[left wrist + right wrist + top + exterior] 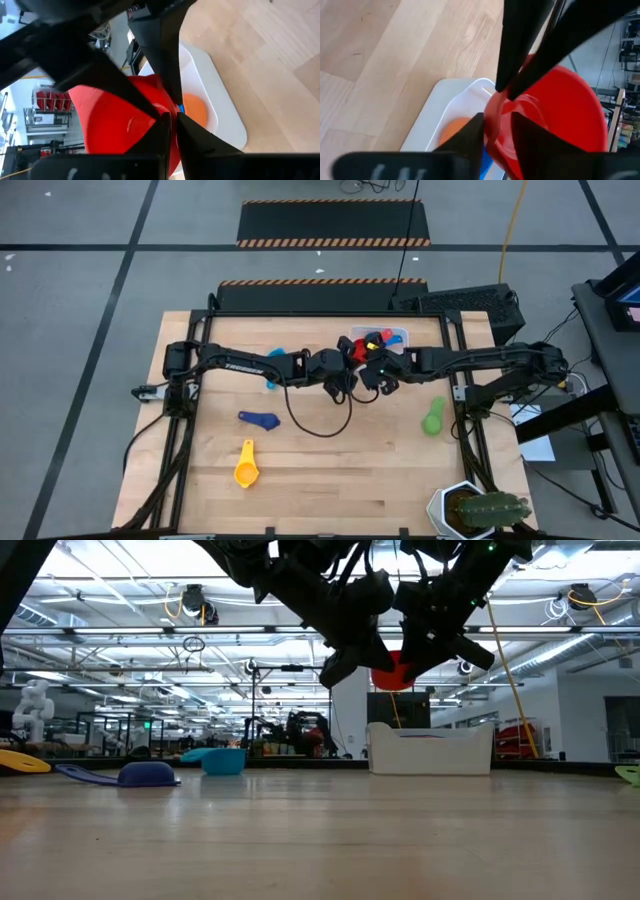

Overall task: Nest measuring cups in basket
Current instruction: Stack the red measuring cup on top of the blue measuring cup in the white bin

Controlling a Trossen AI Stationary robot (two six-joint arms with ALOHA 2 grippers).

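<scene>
Partway: both pincers (170, 117) (497, 122) clamp the red cup (392, 672) above the basket (430, 750) at the counter's far edge, orange cup (194, 110) already inside; navy (258, 419), yellow (246, 468), green (433, 418), light blue (222, 760) cups still out.

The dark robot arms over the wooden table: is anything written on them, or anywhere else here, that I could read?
Pale lettering on the left dark robot arm, seen from above: it reads "TROSSEN".
White rectangular plastic basket: no label shows.
Red plastic measuring cup: no marking shows.
Otherwise no readable text.
</scene>
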